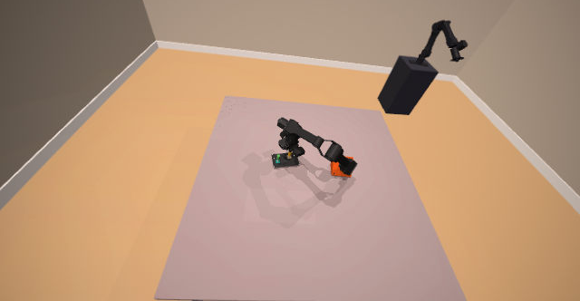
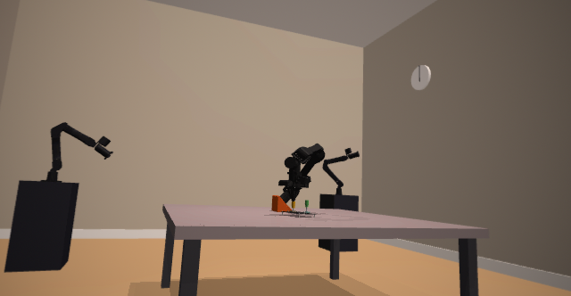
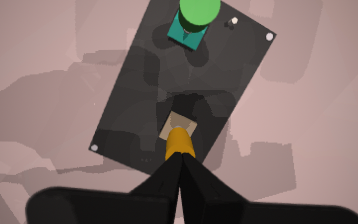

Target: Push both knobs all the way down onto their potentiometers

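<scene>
The dark circuit board (image 3: 130, 100) (image 1: 293, 162) (image 2: 312, 215) stands on the table (image 1: 290, 247) (image 2: 312, 229). A green knob (image 3: 199, 10) (image 1: 277, 157) (image 2: 307, 203) sits high on its shaft above a teal potentiometer (image 3: 185, 36) at the board's far end. An orange knob (image 3: 179, 142) (image 1: 289, 154) (image 2: 293, 205) stands on a tan potentiometer (image 3: 172, 124) near the board's near end. My gripper (image 3: 180, 159) (image 1: 290, 151) (image 2: 292, 199) is shut with nothing between the fingers. Its closed fingertips rest on top of the orange knob, right above it.
The arm's orange base (image 1: 342, 167) (image 2: 279, 204) sits on the table to the right of the board. Black pedestals with camera arms (image 1: 406, 84) (image 2: 40, 225) (image 2: 339, 202) stand on the floor beyond the table.
</scene>
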{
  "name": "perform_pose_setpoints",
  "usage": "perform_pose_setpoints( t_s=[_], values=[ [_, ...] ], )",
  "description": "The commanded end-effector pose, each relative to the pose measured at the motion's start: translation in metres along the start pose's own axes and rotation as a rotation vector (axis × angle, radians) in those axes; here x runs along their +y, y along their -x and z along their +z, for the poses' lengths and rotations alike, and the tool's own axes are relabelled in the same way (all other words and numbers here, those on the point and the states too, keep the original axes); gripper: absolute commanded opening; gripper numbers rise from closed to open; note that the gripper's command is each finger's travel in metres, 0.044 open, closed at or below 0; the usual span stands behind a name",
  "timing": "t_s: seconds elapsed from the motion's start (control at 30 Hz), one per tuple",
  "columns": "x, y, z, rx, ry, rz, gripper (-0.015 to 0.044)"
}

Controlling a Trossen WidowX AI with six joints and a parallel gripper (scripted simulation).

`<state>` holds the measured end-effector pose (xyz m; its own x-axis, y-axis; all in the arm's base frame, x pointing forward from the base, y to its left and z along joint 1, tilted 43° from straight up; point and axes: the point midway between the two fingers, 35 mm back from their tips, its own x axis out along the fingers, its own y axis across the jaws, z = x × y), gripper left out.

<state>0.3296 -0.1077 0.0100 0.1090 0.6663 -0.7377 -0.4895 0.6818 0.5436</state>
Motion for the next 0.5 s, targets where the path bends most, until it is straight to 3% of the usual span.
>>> perform_pose_setpoints(
  t_s=[0.0, 0.47],
  values=[
    [0.0007, -0.0102, 0.003, 0.004, 0.012, 0.01, 0.0],
    [0.0007, -0.0128, 0.003, 0.004, 0.012, 0.01, 0.0]
  ],
)
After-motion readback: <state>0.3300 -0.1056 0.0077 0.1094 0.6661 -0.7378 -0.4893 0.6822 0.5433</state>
